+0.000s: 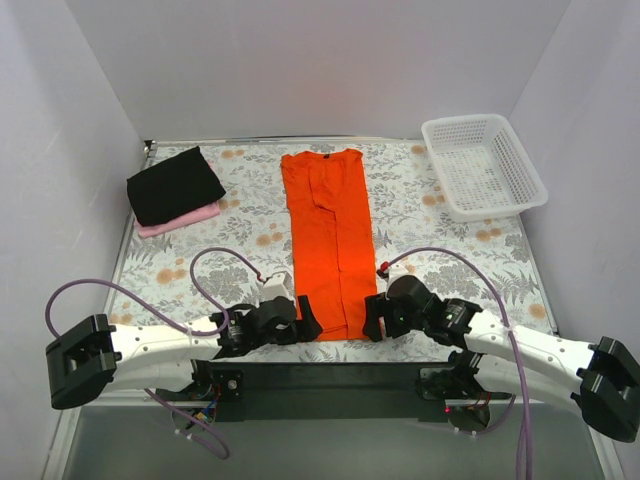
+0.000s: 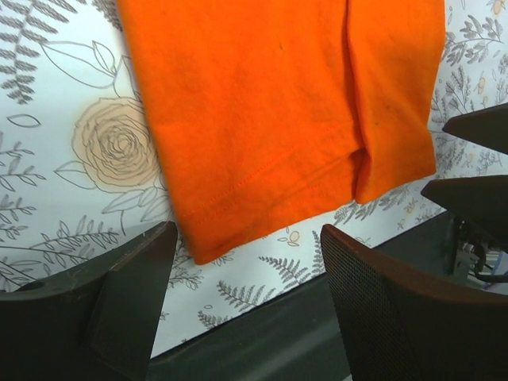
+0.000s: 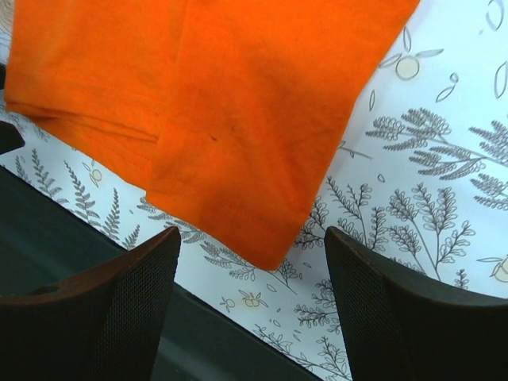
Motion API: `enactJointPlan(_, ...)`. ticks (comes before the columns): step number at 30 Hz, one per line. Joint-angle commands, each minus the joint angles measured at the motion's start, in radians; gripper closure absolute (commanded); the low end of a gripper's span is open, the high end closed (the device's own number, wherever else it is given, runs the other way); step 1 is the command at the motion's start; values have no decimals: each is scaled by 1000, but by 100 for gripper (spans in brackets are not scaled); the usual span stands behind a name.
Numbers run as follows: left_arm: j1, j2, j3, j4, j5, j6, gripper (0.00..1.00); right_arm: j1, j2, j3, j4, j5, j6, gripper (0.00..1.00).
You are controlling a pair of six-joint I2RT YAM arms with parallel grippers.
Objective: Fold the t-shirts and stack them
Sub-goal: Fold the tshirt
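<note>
Top external view, nearest the arm bases: left gripper (image 1: 306, 326) and right gripper (image 1: 372, 318) set low at either side of the near hem of the orange t-shirt (image 1: 325, 240), jaws spread wide, nothing held. Borne out on both wrist views: dark fingers (image 2: 119, 317) apart above the flowered table cover (image 1: 450, 270), a hem corner lying between and just beyond them, not gripped. Stationed so, by the look of it, to take one hem corner each and carry the hem up toward the collar together, keeping the fold square.

Stretched down the middle of the table, narrowed to a long strip with both sides turned in and a line of overlap running its length; collar at the far end, hem at the near edge. Judged about midway through this shirt: lengthwise folds made, crosswise fold not yet begun.

Further off, far left: black t-shirt (image 1: 175, 185) folded and resting on the folded pink t-shirt (image 1: 185, 218), seemingly the stack awaiting the orange one. Far right: white mesh basket (image 1: 490, 208), well apart from all the cloth.
</note>
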Motion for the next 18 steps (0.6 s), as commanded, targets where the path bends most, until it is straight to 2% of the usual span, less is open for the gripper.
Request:
enactJointPlan(1, -36, 18, -45, -123, 31, -57, 32, 21, -11, -24, 7, -6, 48, 34)
enactJointPlan(7, -61, 44, -50, -126, 34, -80, 37, 35, -10, -57, 7, 0, 70, 35)
enactJointPlan(9, -64, 51, -50, -126, 31, -83, 39, 37, -11, -58, 9, 9, 73, 38)
enactJointPlan(10, -65, 56, -50, -126, 31, -81, 44, 37, -13, -60, 10, 11, 75, 40)
enactJointPlan(18, -71, 61, -50, -131, 26, -95, 63, 38, -8, -52, 12, 3, 68, 62)
